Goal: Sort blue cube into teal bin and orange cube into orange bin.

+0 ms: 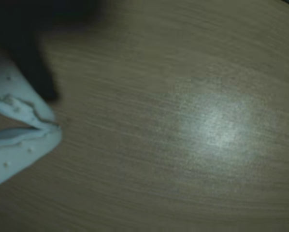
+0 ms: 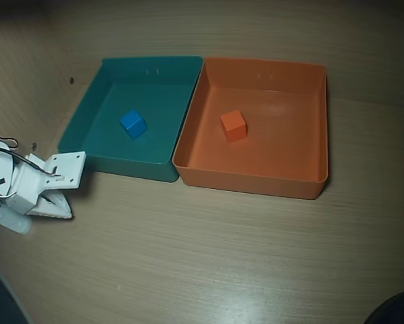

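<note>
A: What is shown in the wrist view?

B: Only the pincer [image 1: 55, 126], bare wooden tabletop [image 1: 183, 183] and a sliver of the teal bin are seen. The pale fingertips are pressed together at the left edge, with nothing caught between them. A patch of glare is cast on the wood ahead of the tips. No cube is shown there.

A: And in the overhead view?

B: The pincer [image 2: 68, 210] is seen low on the tabletop [image 2: 209, 263], clenched and empty, well apart from the orange bin. The teal bin [image 2: 94, 118] is found nearer to it, up and to the right; the orange bin [image 2: 310, 182] is set beyond that, the two walls touching. The blue cube [image 2: 132, 123] is seen resting on the teal floor, the orange cube [image 2: 234, 125] on the orange floor, each apart from its walls.

A: Why is nothing held?

B: The sorting is judged complete, so no grasp is called for. No other object is seen on the tabletop around the pincer.
</note>
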Controlling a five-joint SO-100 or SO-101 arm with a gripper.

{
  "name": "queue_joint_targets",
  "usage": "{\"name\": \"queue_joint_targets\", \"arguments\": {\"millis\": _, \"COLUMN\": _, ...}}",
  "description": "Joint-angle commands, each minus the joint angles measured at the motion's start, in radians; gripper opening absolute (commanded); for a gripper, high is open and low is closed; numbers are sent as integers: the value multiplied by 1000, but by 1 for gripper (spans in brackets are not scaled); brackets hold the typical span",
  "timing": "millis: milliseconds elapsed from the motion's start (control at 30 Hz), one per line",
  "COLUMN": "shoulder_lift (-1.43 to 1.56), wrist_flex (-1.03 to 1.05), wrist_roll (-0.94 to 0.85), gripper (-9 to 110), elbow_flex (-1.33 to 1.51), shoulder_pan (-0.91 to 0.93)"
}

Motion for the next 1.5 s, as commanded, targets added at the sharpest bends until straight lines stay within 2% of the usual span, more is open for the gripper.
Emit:
{"name": "queue_joint_targets", "arguments": {"millis": 0, "shoulder_lift": 6, "wrist_flex": -12, "wrist_roll": -6, "gripper": -6, "elbow_flex": -20, "shoulder_pan": 21}}
{"name": "queue_joint_targets", "arguments": {"millis": 300, "shoulder_lift": 6, "wrist_flex": -18, "wrist_roll": -8, "gripper": -6, "elbow_flex": 127, "shoulder_pan": 92}}
{"name": "queue_joint_targets", "arguments": {"millis": 567, "shoulder_lift": 5, "wrist_flex": -198, "wrist_roll": -3, "gripper": -6, "elbow_flex": 245, "shoulder_pan": 92}}
{"name": "queue_joint_targets", "arguments": {"millis": 833, "shoulder_lift": 6, "wrist_flex": -31, "wrist_roll": 17, "gripper": -5, "elbow_flex": 245, "shoulder_pan": 92}}
{"name": "queue_joint_targets", "arguments": {"millis": 1467, "shoulder_lift": 6, "wrist_flex": -46, "wrist_roll": 60, "gripper": -5, "elbow_flex": 244, "shoulder_pan": 104}}
